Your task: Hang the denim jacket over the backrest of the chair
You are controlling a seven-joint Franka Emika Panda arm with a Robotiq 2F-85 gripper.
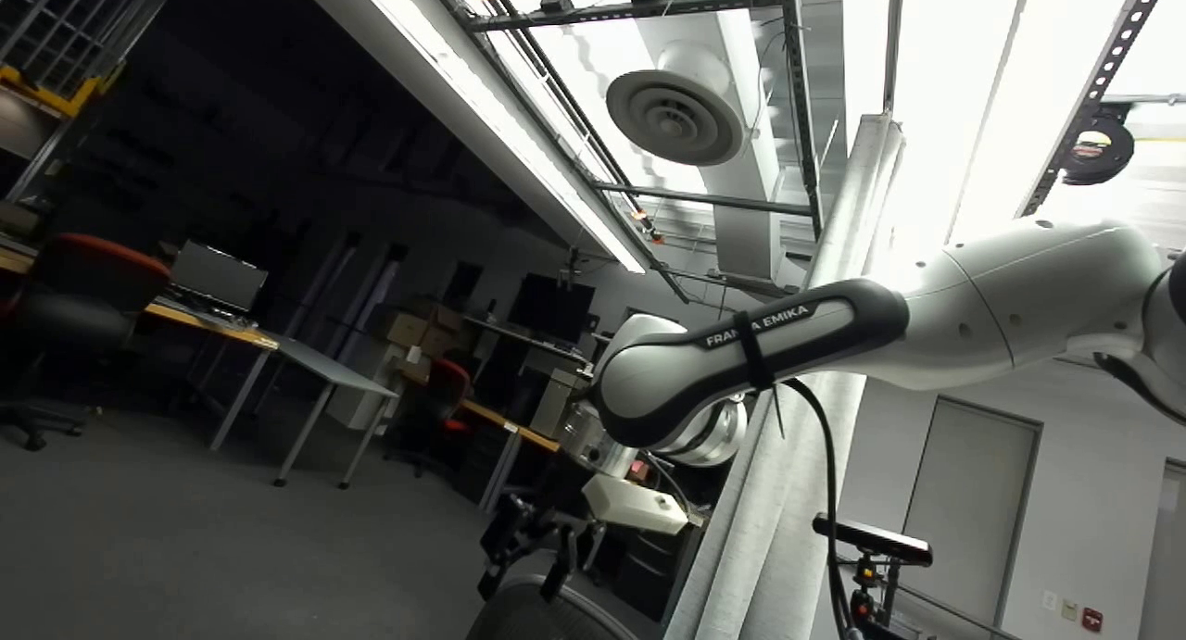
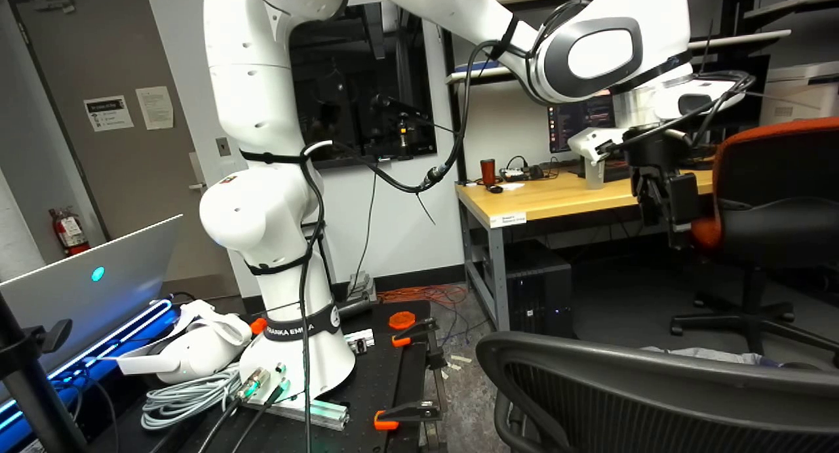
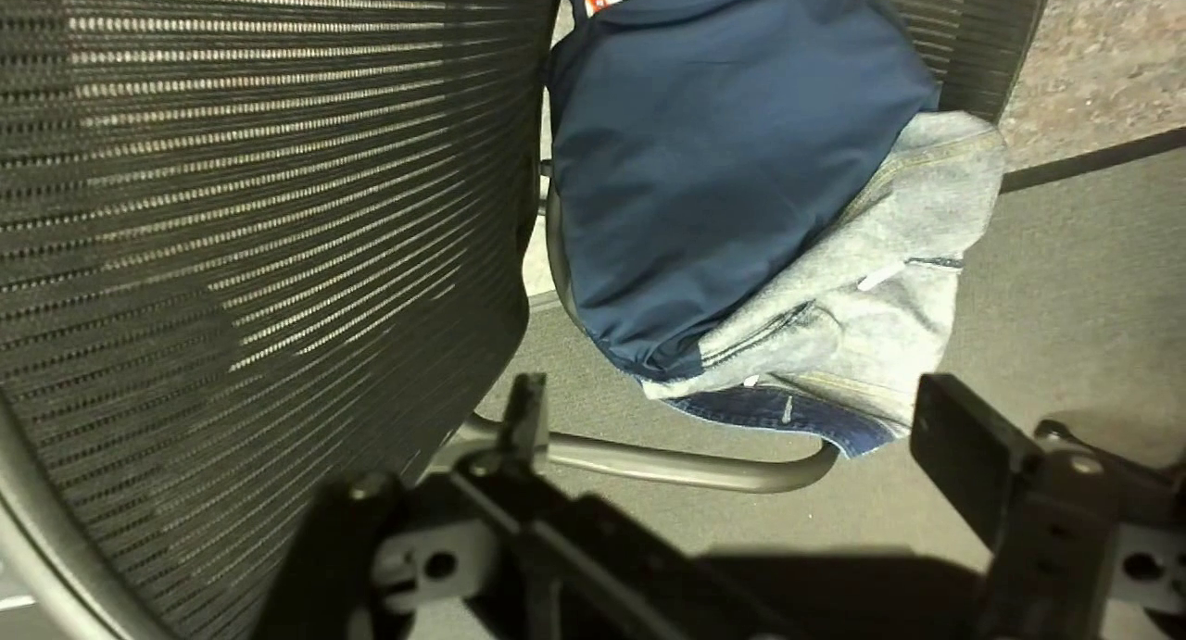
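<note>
The denim jacket [image 3: 741, 186] lies bunched on the seat of the chair in the wrist view, with dark blue lining and pale inner denim showing. In an exterior view only a thin strip of the jacket [image 2: 714, 355] shows above the backrest. The dark mesh backrest [image 3: 259, 186] fills the left of the wrist view. The backrest also shows in both exterior views [image 1: 547, 612] [image 2: 655, 400]. My gripper [image 3: 732, 404] is open and empty, its fingers wide apart above the jacket's lower edge. The gripper also shows in both exterior views [image 1: 522, 580] [image 2: 665, 223], near the chair.
A curved metal tube [image 3: 695, 464] of the chair sticks out below the jacket. An orange office chair [image 2: 780, 191] and a wooden desk [image 2: 564, 200] stand behind the gripper. The robot's black table [image 2: 387, 374] with clamps is beside the mesh chair.
</note>
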